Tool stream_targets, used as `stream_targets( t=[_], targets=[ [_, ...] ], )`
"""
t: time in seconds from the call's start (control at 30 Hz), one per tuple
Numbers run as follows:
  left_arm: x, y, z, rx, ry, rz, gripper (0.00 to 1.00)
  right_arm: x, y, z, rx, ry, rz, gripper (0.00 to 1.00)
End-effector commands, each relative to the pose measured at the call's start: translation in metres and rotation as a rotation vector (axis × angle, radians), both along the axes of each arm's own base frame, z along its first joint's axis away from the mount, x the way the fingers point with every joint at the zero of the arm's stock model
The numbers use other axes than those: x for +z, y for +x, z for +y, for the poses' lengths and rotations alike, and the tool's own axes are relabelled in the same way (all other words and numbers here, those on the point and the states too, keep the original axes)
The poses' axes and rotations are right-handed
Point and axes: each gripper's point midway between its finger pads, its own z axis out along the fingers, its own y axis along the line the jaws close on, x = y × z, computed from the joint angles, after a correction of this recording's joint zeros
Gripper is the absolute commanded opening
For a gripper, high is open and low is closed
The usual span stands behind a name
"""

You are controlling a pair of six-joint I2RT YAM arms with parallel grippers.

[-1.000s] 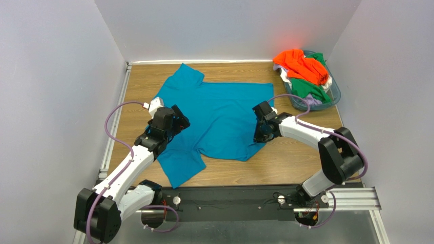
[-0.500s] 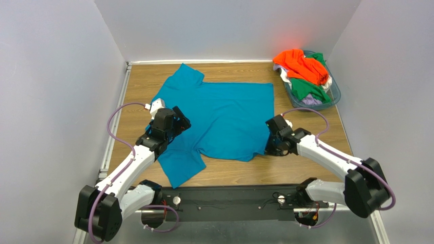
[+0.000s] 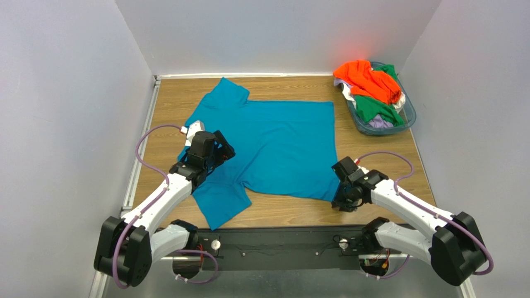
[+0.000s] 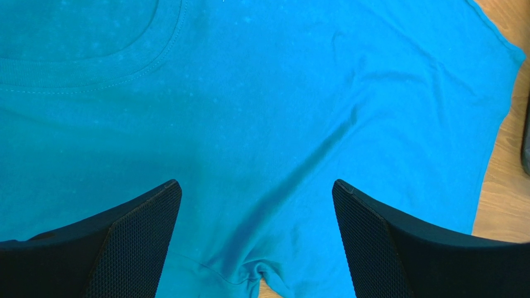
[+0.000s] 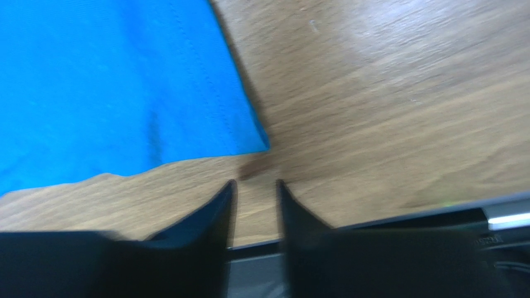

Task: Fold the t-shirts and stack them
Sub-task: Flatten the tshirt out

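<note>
A teal-blue t-shirt (image 3: 280, 143) lies spread flat on the wooden table (image 3: 385, 155), neck toward the left. My left gripper (image 3: 221, 152) hovers open over it near the collar and near sleeve; in the left wrist view the wide-apart gripper (image 4: 255, 186) frames wrinkled teal-blue t-shirt cloth (image 4: 280, 93). My right gripper (image 3: 344, 202) is low at the shirt's near right corner. In the right wrist view the gripper (image 5: 255, 183) shows a narrow gap with bare wood between the fingers. The corner of the teal-blue t-shirt (image 5: 93, 81) lies just beyond the tips.
A clear bluish basket (image 3: 407, 118) at the back right holds an orange shirt (image 3: 364, 77), a green shirt (image 3: 379, 108) and a pale one (image 3: 381, 124). Grey walls close three sides. A black rail (image 3: 280, 245) runs along the near edge.
My right gripper has moved toward the near right edge, drawing the shirt's near right corner out so the hem lies straighter. The left gripper shifted slightly.
</note>
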Motion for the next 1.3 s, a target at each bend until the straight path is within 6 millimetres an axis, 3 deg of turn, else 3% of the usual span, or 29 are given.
stream_targets(
  t=[0.0,0.07,0.13,0.3,0.4,0.43,0.5,0.53,0.6,0.63,0.73,0.77,0.87,1.13,1.27],
  targets=[
    [0.004,0.005,0.0,-0.011,0.009,-0.009,0.98,0.012,0.006,-0.01,-0.023,-0.061,-0.027,0.51],
    [0.009,0.008,0.0,-0.02,0.02,-0.024,0.98,0.029,0.024,-0.01,-0.003,-0.089,-0.084,1.0],
    [0.012,0.013,0.001,-0.019,0.034,-0.029,0.98,0.046,0.042,-0.012,0.011,-0.124,-0.15,1.0],
    [0.029,0.037,0.002,-0.01,0.039,-0.073,0.99,0.098,0.111,0.003,0.032,-0.174,-0.339,1.0],
    [0.025,0.057,0.016,0.015,0.037,-0.056,0.98,0.1,0.149,0.023,0.057,-0.166,-0.409,1.0],
    [0.012,0.062,0.019,0.002,0.045,-0.022,0.98,0.099,0.156,0.026,0.059,-0.174,-0.41,1.0],
    [0.015,0.079,0.025,-0.012,0.007,-0.022,0.98,0.1,0.176,0.034,0.09,-0.195,-0.414,1.0],
    [0.008,0.088,0.025,-0.015,0.004,0.003,0.98,0.082,0.185,0.037,0.109,-0.232,-0.369,1.0],
    [-0.009,0.099,0.031,-0.004,0.02,0.046,0.98,0.068,0.206,0.043,0.139,-0.244,-0.338,1.0],
    [-0.003,0.103,0.031,-0.002,0.018,0.031,0.98,0.062,0.211,0.045,0.148,-0.237,-0.324,1.0],
    [-0.018,0.121,0.029,-0.012,0.028,0.065,0.98,0.046,0.233,0.054,0.165,-0.179,-0.299,1.0],
    [-0.014,0.129,0.028,-0.009,0.031,0.053,0.98,0.042,0.238,0.056,0.171,-0.168,-0.293,1.0],
    [-0.024,0.14,0.03,-0.008,0.045,0.08,0.98,0.029,0.255,0.052,0.19,-0.172,-0.28,1.0],
    [-0.067,0.149,0.026,-0.02,0.048,0.175,0.98,-0.008,0.28,0.039,0.178,-0.119,-0.198,1.0],
    [-0.076,0.158,0.026,-0.021,0.057,0.198,0.98,-0.026,0.285,0.037,0.193,-0.095,-0.156,1.0]
  ],
)
